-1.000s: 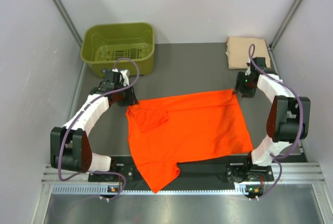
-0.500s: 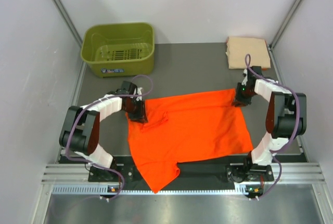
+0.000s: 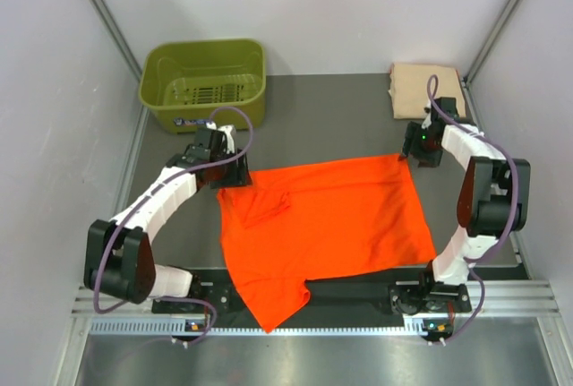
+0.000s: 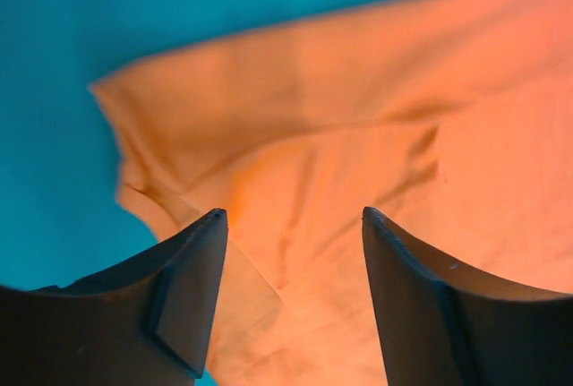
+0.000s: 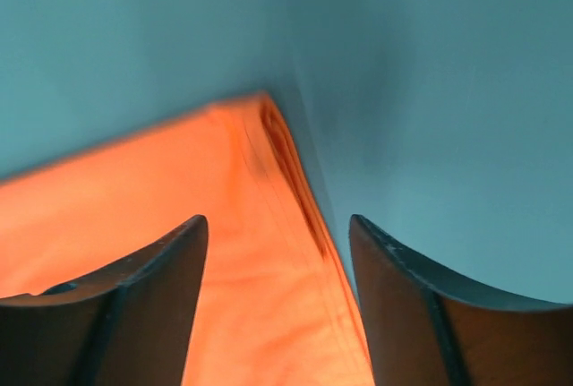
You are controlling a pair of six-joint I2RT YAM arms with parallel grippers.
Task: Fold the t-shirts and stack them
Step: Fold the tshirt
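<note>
— Two pairs of jaws agape, empty: left gripper (image 4: 294, 214) and right gripper (image 5: 277, 219) over the far corners of the bright orange cloth t-shirt (image 3: 331, 216), flat on the grey table (image 3: 331, 122).
— Tips hidden from above; both are still over the cloth.

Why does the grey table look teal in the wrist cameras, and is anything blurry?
Top external view: even light, sharp, the grey table reads true and the bright orange cloth t-shirt is vivid. Left wrist view: a colour cast turns the table teal and pales the shirt; the shirt's edges soft. Right wrist view: same cast, shirt corner blurred.
</note>
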